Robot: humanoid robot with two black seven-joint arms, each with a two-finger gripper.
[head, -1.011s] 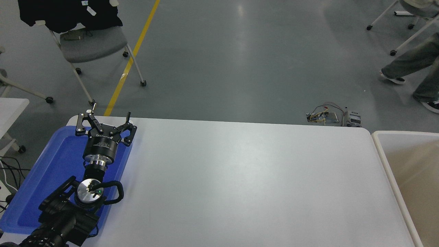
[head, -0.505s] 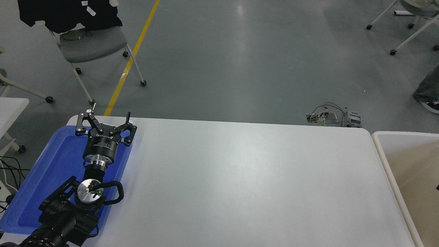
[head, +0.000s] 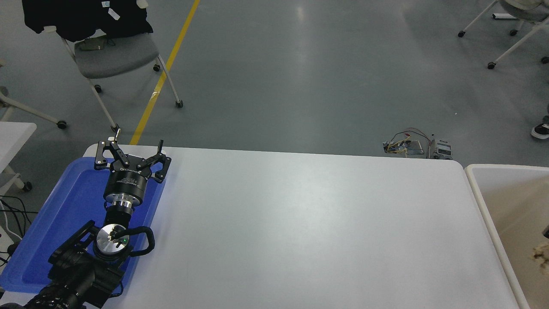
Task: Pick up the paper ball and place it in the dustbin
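Note:
The dustbin [head: 483, 206], a big bin with a white rounded rim and beige inside, stands off the table's right end. A tan wrinkled piece of the paper ball [head: 541, 256] shows at the picture's right edge, over the bin's inside. A small dark sliver of my right gripper [head: 546, 232] shows just above it, mostly cut off by the edge. Whether it holds the wad I cannot tell. My left gripper [head: 131, 149] is parked open and empty over the far end of the blue tray.
The shallow blue tray [head: 64, 214] lies on the white table [head: 300, 223] at the left. Chairs stand on the grey floor beyond, one with dark clothing [head: 85, 17]. A small device with wires [head: 418, 146] lies past the far edge. A person's shoe [head: 540, 130] shows at the right.
The tan paper ball and a dark part of the right gripper have come into view at the right edge over the dustbin. The person's legs at the upper right moved out rightward. The left arm stayed still.

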